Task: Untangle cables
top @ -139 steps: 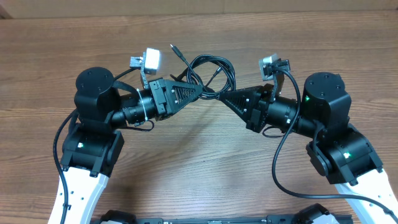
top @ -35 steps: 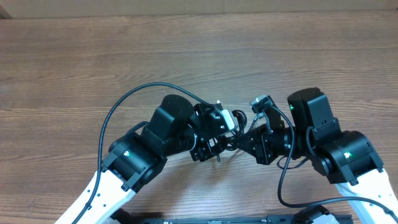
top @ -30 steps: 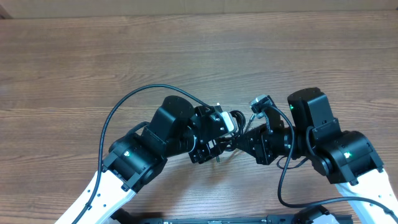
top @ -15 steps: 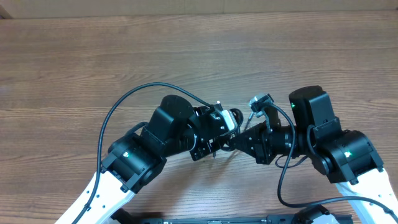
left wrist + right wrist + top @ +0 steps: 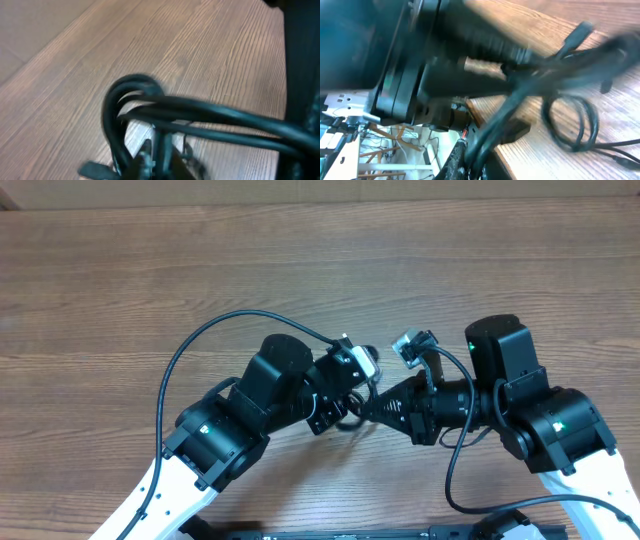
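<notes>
The cables (image 5: 150, 107) are thin black cords bunched in a tangle between my two grippers, well above the wooden table (image 5: 320, 270). In the left wrist view a tight loop curls at the left and strands run off to the right. My left gripper (image 5: 162, 161) is shut on a strand of the cables. In the right wrist view the cables (image 5: 540, 90) rise from my right gripper (image 5: 482, 161), which is shut on the bundle; a loose loop (image 5: 570, 122) and a plug end (image 5: 580, 30) hang beyond. From overhead both grippers (image 5: 352, 408) meet tip to tip and hide most of the tangle.
The left arm's thick black wire (image 5: 200, 350) arches over the table at the left. The left arm's body (image 5: 420, 60) fills the upper left of the right wrist view. The table's near edge (image 5: 520, 160) shows in the right wrist view.
My left gripper is still nearly shut on the cables. Both wrists have shifted slightly toward the near side, with the bundle still between them. The right gripper stayed shut.
</notes>
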`<state>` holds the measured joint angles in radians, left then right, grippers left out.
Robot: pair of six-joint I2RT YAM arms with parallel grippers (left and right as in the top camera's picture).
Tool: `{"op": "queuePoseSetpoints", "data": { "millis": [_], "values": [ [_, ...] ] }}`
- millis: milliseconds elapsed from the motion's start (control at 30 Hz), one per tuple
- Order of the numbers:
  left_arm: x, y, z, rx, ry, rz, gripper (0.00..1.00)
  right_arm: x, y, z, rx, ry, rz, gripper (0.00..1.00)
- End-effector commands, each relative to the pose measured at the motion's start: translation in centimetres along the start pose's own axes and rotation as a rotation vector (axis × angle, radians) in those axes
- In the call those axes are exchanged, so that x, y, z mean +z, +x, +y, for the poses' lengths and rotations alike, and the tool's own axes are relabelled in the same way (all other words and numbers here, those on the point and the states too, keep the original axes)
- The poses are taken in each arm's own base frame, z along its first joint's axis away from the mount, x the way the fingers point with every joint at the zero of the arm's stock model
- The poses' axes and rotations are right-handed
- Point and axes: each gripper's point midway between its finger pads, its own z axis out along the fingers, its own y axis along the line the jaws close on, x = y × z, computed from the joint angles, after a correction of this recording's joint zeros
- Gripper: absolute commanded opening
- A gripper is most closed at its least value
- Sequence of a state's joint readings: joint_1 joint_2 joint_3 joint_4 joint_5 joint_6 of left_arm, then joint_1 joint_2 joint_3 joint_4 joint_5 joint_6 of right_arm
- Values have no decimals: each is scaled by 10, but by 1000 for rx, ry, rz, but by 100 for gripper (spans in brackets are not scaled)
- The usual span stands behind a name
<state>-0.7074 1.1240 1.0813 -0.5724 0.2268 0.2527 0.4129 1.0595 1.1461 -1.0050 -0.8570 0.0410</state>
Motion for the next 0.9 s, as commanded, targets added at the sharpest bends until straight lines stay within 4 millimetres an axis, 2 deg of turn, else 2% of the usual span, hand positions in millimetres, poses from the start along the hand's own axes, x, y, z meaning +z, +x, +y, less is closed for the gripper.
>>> {"op": "queuePoseSetpoints", "data": {
  "millis": [0, 133, 300, 400, 433, 467, 600, 733, 867],
  "values": [
    [0, 0, 27, -63, -121, 12, 4, -4, 3, 19, -31, -68, 11, 4],
    [0, -1, 27, -69, -123, 7, 4, -4, 5, 16, -21, -48, 16, 4],
    [-4, -5, 32, -130, -139, -17, 4, -5, 10, -13, 92, 118, 22, 4],
    [-6, -6, 32, -151, -141, -23, 4, -5, 9, -13, 92, 119, 19, 7],
    [-6, -7, 32, -164, -139, -26, 4, -5, 9, -13, 92, 119, 18, 12],
    [-6, -7, 32, -207, -138, -30, 4, -5, 7, -13, 104, 118, 10, 36],
    [-6, -10, 27, -295, -107, -48, 4, -4, -1, -12, 97, 114, -19, 64],
    [-6, -28, 12, -346, -1, -114, 4, -5, -14, -12, 84, 117, -67, 74],
    [-7, -32, 7, -373, 39, -129, 4, -10, -25, -34, 166, 240, -131, 76]
  ]
}}
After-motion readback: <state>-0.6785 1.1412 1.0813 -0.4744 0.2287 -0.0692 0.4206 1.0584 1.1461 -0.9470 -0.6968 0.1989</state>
